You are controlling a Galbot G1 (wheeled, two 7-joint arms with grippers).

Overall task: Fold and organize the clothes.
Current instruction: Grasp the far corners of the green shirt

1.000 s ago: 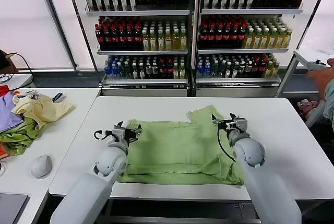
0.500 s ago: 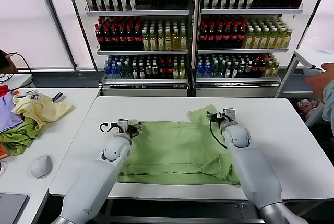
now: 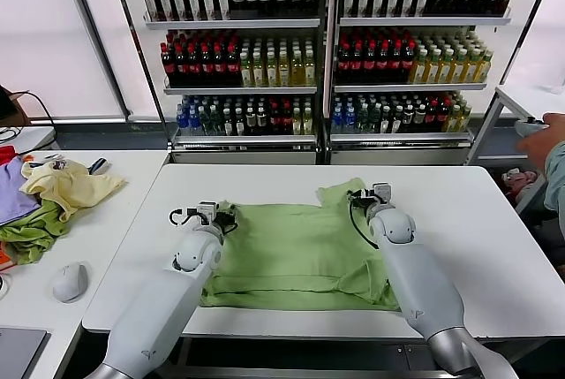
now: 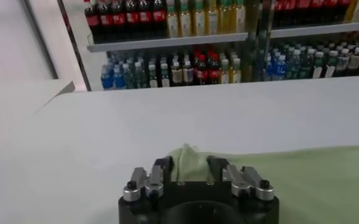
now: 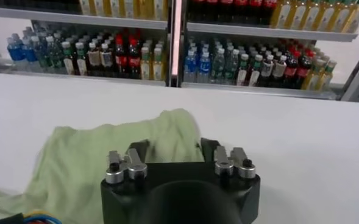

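Observation:
A light green shirt [image 3: 291, 255] lies spread on the white table [image 3: 459, 211], its near edge folded over. My left gripper [image 3: 222, 214] is at the shirt's far left corner. In the left wrist view the left gripper [image 4: 187, 163] has a small peak of the green cloth [image 4: 301, 176] between its fingers. My right gripper [image 3: 360, 194] is at the raised sleeve on the far right. In the right wrist view the right gripper [image 5: 174, 146] has the bunched sleeve cloth [image 5: 94, 158] partly between its closing fingers.
A side table at the left holds a pile of yellow, green and purple clothes [image 3: 53, 193] and a grey mouse [image 3: 69, 282]. Shelves of bottles [image 3: 327, 43] stand behind the table. A person's hand [image 3: 543, 136] shows at the right edge.
Both grippers have reached farther across the shirt to its far corners, the right one also shifting left. Their fingers are closing from wide open onto the cloth.

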